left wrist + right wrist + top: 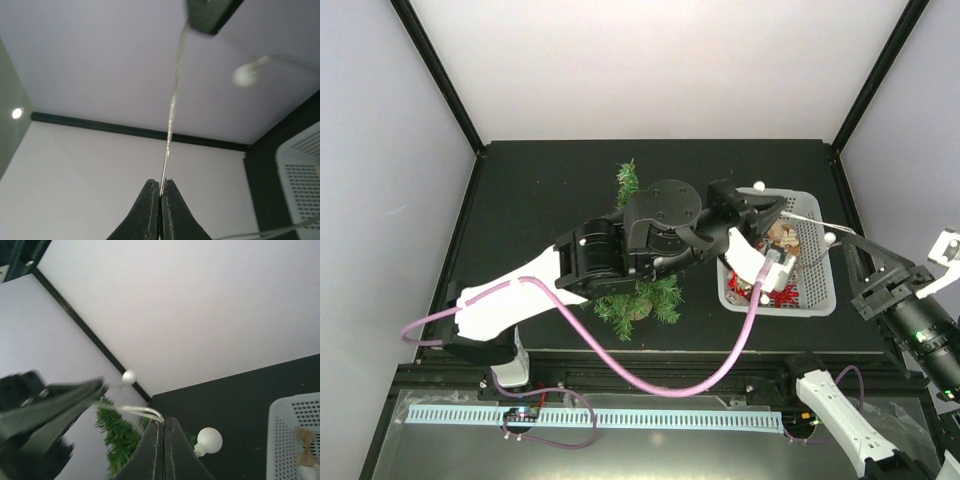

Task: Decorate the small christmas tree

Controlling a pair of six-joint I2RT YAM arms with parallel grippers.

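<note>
Stretching: bulb wire (172, 107) taut, likely to drape the small christmas tree (638, 298)
left gripper (160, 184): fingers pinched together on bulb wire
right gripper (164, 421): same pinch — other end

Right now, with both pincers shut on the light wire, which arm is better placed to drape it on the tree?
Left, probably. The left pincer holds the wire, its arm stretched over the tree; the right pincer sits beyond the basket, farther off.
</note>
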